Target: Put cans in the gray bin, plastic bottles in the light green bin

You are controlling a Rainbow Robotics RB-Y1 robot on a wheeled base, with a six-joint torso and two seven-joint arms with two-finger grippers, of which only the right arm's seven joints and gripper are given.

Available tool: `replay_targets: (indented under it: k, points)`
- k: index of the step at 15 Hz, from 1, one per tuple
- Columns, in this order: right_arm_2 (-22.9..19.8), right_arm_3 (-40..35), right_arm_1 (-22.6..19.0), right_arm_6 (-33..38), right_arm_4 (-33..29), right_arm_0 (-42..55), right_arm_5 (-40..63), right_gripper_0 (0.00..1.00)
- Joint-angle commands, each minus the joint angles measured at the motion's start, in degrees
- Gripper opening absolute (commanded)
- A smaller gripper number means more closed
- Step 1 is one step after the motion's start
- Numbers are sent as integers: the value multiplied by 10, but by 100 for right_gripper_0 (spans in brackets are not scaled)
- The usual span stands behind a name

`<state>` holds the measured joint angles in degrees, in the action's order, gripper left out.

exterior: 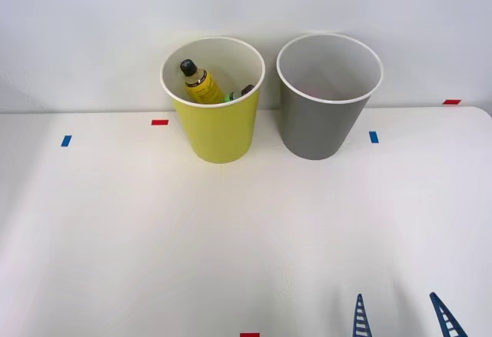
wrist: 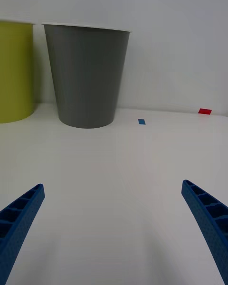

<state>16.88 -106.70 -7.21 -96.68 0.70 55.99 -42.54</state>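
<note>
Light green bin: the light green bin (exterior: pixel 217 125) stands upright at the far side of the table, just beside the gray bin and on its left in the front view, the two apart by a narrow gap.
Plastic bottles: a yellow bottle (exterior: pixel 198 83) with a black cap leans inside the light green bin against its white inner wall; a greenish, dark-capped one (exterior: pixel 240 92) peeks above the near rim beside it.
Gray bin: the gray bin (exterior: pixel 321 121) is upright, its white inside bare as far as the front view reaches; no can is visible in it or on the table.
Right gripper: the right gripper (exterior: pixel 402 318) sits low at the near edge of the table, well apart from both bins, its blue ribbed fingers (wrist: pixel 19 216) spread wide with nothing between them.
Step in hand: the sorting looks finished or paused, judging by the bottles already binned and nothing left to pick.
How to do it well: keep the spread fingers low and clear of the bins' rims, since these tall, light bins would probably tip at a nudge.
Table: a white tabletop (exterior: pixel 154 237), marked with small red and blue tape tabs (exterior: pixel 159 122) near the bins and at the near edge.
Room: a plain white wall (exterior: pixel 92 29) rises right behind the table.
</note>
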Motion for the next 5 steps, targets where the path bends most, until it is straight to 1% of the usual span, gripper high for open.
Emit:
replay_targets:
  k: [1,5]
  points:
    - [0,0,0,0,0,0,0,100]
    - [0,0,0,0,0,0,0,100]
